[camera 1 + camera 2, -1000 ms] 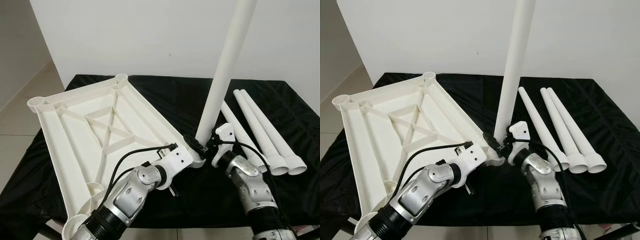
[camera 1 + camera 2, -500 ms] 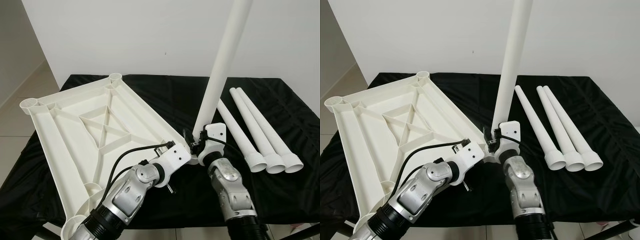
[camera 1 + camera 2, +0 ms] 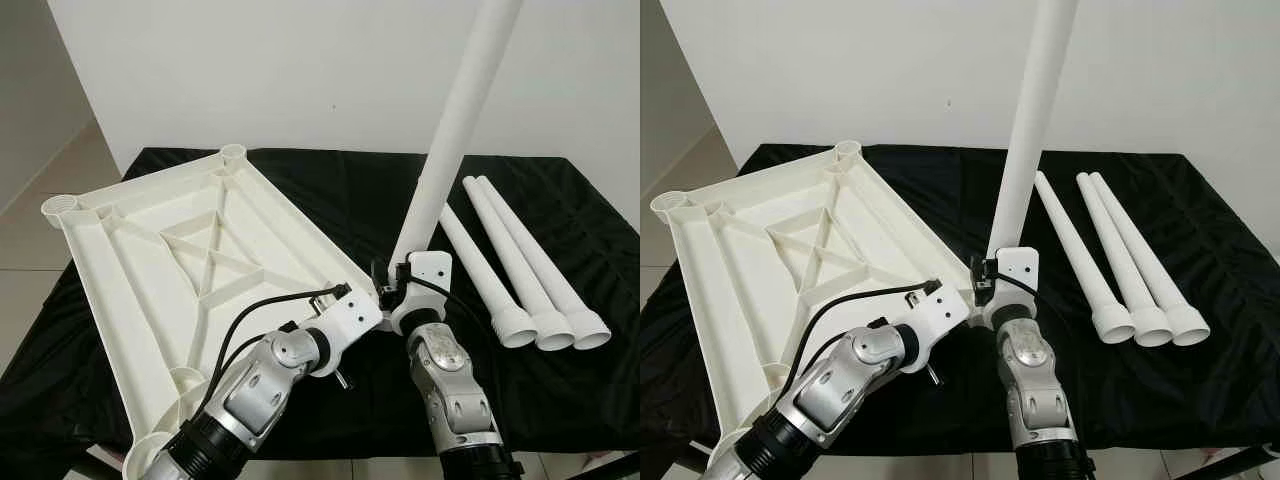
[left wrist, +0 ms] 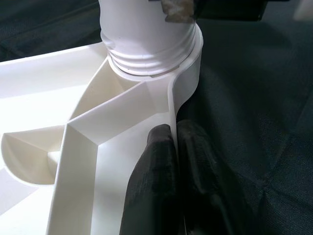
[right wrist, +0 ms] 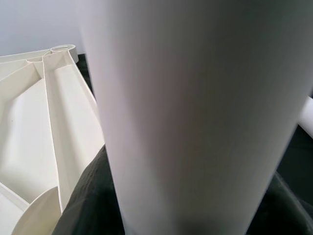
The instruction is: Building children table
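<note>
Two arms meet at frame centre: left claw pinching tabletop rim, right claw pinching upright leg base.

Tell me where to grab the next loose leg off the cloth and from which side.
Take the nearest loose leg, the one closest to the tabletop, around its plain shaft just above the threaded wide end. Probably come from above with the fingers straddling it: it lies flat, and the neighbouring legs crowd its far side.
</note>
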You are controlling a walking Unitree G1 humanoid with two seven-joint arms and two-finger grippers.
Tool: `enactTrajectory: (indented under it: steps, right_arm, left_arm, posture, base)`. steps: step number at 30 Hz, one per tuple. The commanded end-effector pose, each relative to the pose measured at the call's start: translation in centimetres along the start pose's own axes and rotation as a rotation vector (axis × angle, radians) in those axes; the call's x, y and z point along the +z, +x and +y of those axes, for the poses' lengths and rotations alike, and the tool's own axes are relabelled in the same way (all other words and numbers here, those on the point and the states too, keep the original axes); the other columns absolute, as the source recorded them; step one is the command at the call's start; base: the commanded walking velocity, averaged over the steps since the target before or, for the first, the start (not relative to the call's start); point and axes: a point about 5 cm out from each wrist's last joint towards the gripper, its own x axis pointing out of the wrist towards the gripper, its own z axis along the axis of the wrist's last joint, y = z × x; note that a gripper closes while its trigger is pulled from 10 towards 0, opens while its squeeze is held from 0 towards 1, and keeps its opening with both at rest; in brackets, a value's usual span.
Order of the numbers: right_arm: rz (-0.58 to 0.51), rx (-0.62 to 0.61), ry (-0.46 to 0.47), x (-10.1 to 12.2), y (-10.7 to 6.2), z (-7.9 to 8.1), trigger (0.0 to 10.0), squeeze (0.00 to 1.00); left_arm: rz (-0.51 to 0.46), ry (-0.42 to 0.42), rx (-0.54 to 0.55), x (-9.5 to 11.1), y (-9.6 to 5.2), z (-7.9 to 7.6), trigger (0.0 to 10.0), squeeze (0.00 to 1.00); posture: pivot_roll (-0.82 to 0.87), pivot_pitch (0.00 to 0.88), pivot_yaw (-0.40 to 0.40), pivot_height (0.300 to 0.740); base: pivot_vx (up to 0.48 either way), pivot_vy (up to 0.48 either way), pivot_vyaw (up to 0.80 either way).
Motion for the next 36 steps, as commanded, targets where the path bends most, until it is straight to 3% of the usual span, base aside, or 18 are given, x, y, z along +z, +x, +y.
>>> enactTrajectory:
  steps: [1, 4, 5, 11, 24, 25, 26, 31, 33, 36]
  right_arm:
    - [0.045, 0.066, 0.035, -0.8, -0.2, 1.9, 10.0, 0.0]
    - [0.046, 0.061, 0.035, -0.8, -0.2, 1.8, 10.0, 0.0]
    - [0.037, 0.081, 0.04, -0.7, -0.2, 1.3, 10.0, 1.0]
    - [0.015, 0.13, 0.057, -0.2, -0.2, 0.3, 10.0, 1.0]
    - [0.008, 0.126, 0.004, 0.0, -0.2, -0.9, 10.0, 1.0]
    - [0.013, 0.177, -0.009, 0.1, -0.2, -1.6, 10.0, 1.0]
    - [0.014, 0.21, -0.019, 0.2, -0.2, -1.9, 10.0, 0.0]
    - [0.001, 0.292, -0.016, 0.7, -0.2, -2.7, 10.0, 0.0]
    - [0.01, 0.421, -0.033, 1.1, -0.4, -3.8, 10.0, 0.0]
    - [0.022, 0.498, -0.048, 1.4, -0.5, -4.6, 10.0, 0.0]
  left_arm:
    - [0.01, 0.013, -0.056, -0.1, 0.5, -1.3, 10.0, 0.0]
    - [0.01, 0.013, -0.056, -0.1, 0.5, -1.3, 10.0, 0.0]
    - [0.011, 0.013, -0.055, -0.2, 0.5, -1.3, 10.0, 0.0]
    - [0.011, 0.013, -0.056, -0.2, 0.5, -1.3, 10.0, 0.0]
    - [0.014, 0.011, -0.052, -0.2, 0.4, -1.3, 10.0, 0.0]
    - [0.014, 0.009, -0.05, -0.2, 0.4, -1.2, 10.0, 0.0]
    - [0.015, 0.008, -0.048, -0.3, 0.3, -1.1, 10.0, 0.0]
    - [0.016, 0.007, -0.045, -0.3, 0.3, -1.0, 10.0, 0.0]
    - [0.016, 0.006, -0.043, -0.2, 0.3, -0.9, 10.0, 0.0]
    - [0.015, 0.006, -0.043, -0.2, 0.4, -0.9, 10.0, 0.0]
  posture:
    - [-0.13, 0.035, 0.013, 0.74]
    - [-0.13, 0.035, 0.013, 0.74]
    - [-0.13, 0.024, 0.009, 0.74]
    - [-0.13, 0.028, 0.01, 0.74]
    - [-0.12, 0.037, 0.011, 0.74]
    - [-0.12, 0.041, 0.013, 0.74]
    - [-0.12, 0.043, 0.015, 0.74]
    - [-0.13, 0.046, 0.018, 0.74]
    - [-0.13, 0.047, 0.021, 0.74]
    - [-0.13, 0.047, 0.023, 0.74]
  base:
    - [0.0, 0.0, 0.0]
    - [0.0, 0.0, 0.0]
    - [0.0, 0.0, 0.0]
    - [0.0, 0.0, 0.0]
    - [0.0, 0.0, 0.0]
    - [0.0, 0.0, 0.0]
    - [0.0, 0.0, 0.0]
    - [0.0, 0.0, 0.0]
    - [0.0, 0.0, 0.0]
    - [0.0, 0.0, 0.0]
